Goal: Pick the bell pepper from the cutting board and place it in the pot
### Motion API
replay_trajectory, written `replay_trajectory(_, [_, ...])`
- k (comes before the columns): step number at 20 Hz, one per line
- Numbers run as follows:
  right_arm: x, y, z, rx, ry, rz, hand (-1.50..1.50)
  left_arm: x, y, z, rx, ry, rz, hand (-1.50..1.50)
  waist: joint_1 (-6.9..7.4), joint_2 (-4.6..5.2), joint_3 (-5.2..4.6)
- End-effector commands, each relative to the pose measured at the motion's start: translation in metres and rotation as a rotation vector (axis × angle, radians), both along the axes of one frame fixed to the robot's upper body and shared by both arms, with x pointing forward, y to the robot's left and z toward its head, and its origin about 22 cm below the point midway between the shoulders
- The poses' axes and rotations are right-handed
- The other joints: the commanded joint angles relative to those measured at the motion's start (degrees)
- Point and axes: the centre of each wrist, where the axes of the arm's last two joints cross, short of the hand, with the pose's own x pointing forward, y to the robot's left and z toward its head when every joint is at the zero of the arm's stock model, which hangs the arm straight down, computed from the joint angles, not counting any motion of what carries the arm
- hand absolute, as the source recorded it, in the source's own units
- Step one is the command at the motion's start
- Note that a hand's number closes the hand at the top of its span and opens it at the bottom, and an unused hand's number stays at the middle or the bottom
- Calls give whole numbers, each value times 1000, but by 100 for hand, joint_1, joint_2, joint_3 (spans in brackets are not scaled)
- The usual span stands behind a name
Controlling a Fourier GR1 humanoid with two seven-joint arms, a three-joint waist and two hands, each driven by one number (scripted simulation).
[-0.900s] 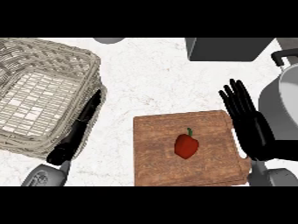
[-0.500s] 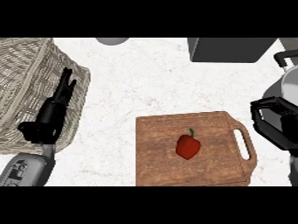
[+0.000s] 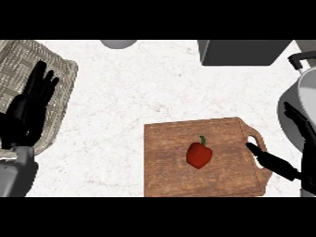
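— Left hand (image 3: 25, 113) has swung left since the last look, fingers now straight and spread wide over the basket (image 3: 63, 81) at nine o'clock.
— Holding anything?
— Nothing at all. Moving across: board (image 3: 167, 148) at five o'clock, pepper (image 3: 199, 155) lying near its middle, stem pointing to twelve, untouched.
— And the right hand?
— Right hand (image 3: 311, 155) has dropped to four o'clock and uncurled. It's open, fingers stretched up beside the pot's rim, thumb reaching toward ten o'clock over the board's handle end, apart from the pepper.
— The pot?
— Pot (image 3: 314, 88) at three o'clock, cut off by the edge, near the board.
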Motion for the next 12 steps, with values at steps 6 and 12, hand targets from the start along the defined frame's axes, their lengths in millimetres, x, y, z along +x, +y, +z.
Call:
replay_trajectory(6, [-15,22,62,-195,328,160,-150,-1,11,5,-32,48,41,0,12,35,-21])
replay_trajectory(12, [-6,50,86,-400,623,206,-150,-9,2,-1,-12,34,37,0,139,39,-21])
